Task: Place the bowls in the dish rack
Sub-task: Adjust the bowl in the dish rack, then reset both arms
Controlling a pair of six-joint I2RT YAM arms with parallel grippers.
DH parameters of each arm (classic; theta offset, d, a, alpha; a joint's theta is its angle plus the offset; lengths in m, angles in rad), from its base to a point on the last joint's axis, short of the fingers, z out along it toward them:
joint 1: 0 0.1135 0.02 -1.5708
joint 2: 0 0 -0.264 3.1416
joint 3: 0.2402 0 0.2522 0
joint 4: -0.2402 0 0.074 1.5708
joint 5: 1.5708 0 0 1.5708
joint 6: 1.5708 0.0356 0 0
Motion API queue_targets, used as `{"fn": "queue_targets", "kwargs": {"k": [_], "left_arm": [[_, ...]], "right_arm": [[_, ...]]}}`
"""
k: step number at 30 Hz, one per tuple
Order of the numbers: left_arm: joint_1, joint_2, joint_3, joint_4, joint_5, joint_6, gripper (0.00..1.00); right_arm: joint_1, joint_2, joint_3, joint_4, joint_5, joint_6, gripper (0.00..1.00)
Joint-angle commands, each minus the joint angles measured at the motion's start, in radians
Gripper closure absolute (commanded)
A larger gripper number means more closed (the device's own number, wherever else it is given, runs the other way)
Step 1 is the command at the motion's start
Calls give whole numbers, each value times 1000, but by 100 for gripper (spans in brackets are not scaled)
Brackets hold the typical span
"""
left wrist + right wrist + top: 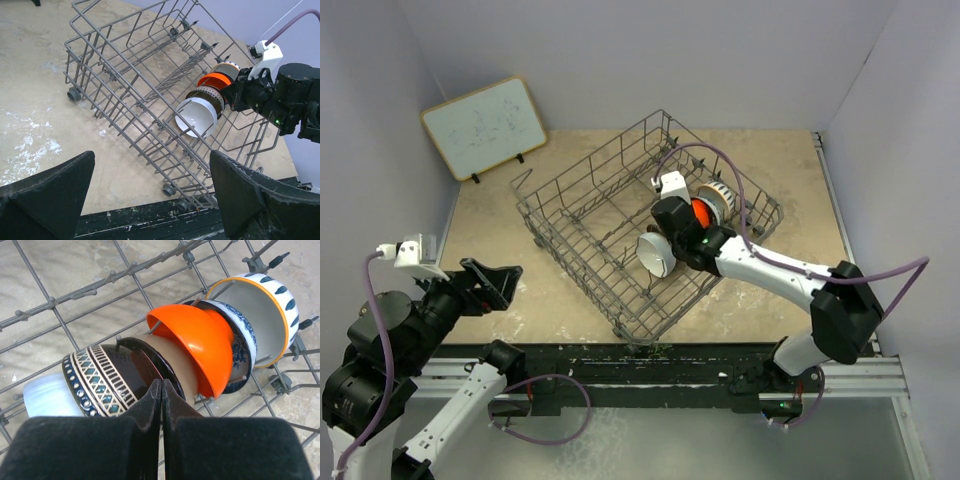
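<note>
The grey wire dish rack (582, 165) sits mid-table and also shows in the left wrist view (125, 75). Several bowls stand on edge in a row in its right side: white (45, 397), brown patterned (105, 377), glossy black (145, 352), cream-beige (175, 365), orange-red (195, 340), blue-and-white (240, 340), and one with an orange rim (265, 305). My right gripper (161, 384) is shut, its tips right over the black bowl's rim, with nothing seen between them. My left gripper (152, 195) is open and empty, off the rack's near left corner.
A white board (485, 127) leans at the back left. The black table rail (650, 360) runs along the near edge, close to the rack's wheels (169, 189). Walls enclose the left, back and right sides.
</note>
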Motion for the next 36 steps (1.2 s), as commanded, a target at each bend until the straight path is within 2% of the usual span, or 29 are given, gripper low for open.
{"fn": "queue_targets", "kwargs": {"k": [1,4,6,10,13,15,16,21,25,36], "left_arm": [[-4,18,-9,55,12,-5,1],[-4,22,-6,58,9,-2,1],[-4,29,-4,61,11,-1,1],[-4,52,3,53,21,6,1],[-4,90,11,20,28,16,1],[-4,130,24,-14,25,21,1],[-4,148,34,-27,16,20,1],[-4,227,78,-60,-12,6,1],[-4,266,108,-81,-86,-28,1],[-4,296,172,-104,-187,-59,1]], "right_arm": [[9,-87,53,-53,12,6,100],[9,-124,88,-62,23,-10,99],[9,-135,115,-81,19,-11,92],[9,-131,179,-149,6,-7,61],[9,-151,199,-158,-24,-6,25],[9,-170,209,-153,-49,-4,6],[8,-177,217,-154,-62,-4,1],[0,-196,266,-194,-122,25,0],[-3,-216,299,-227,-161,55,0],[-4,-298,272,-221,-208,83,0]]}}
